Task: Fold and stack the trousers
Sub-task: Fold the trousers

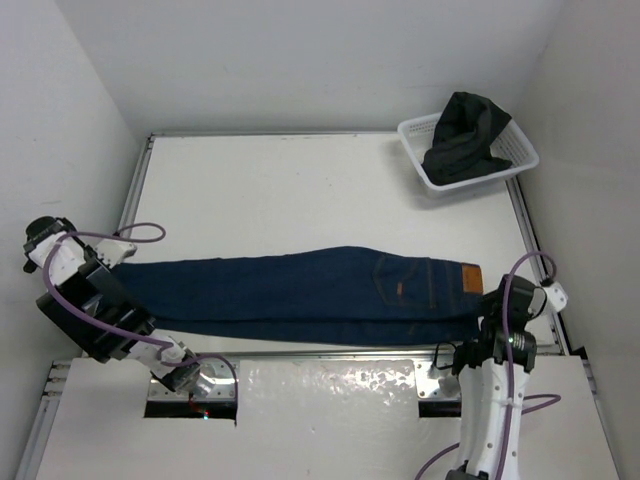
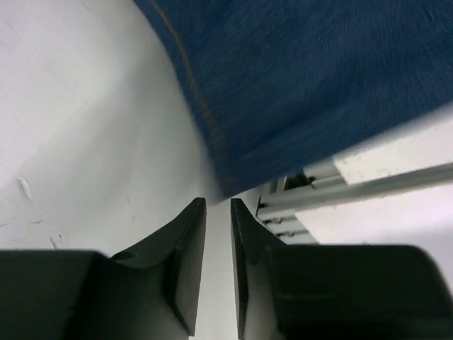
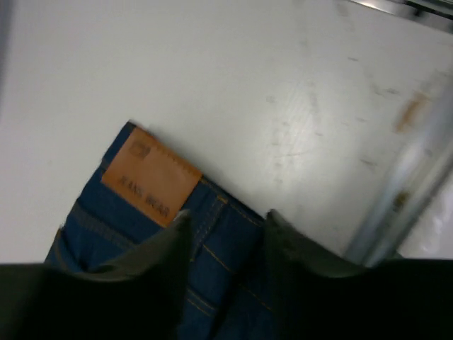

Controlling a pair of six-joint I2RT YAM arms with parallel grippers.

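Navy denim trousers point(image 1: 300, 290), flat, legs seemingly doubled, tan waistband patch point(image 1: 468, 279)

Top camera overlooks whole table point(image 1: 300, 180); wrist cameras hover close over trousers point(image 1: 300, 290) ends (shared with top).

The trousers point(image 1: 300, 290) are matt woven denim with tan thread seams; their waist patch point(image 3: 151, 177) looks like smooth leather. The table point(image 1: 300, 190) under the trousers is smooth, matt white, faintly scuffed. Beyond the trousers' waist, a white plastic lattice basket point(image 1: 515, 150) holds dull dark cloth point(image 1: 465, 135). Beside the trousers' hem runs a bare metal rail point(image 2: 368, 188).
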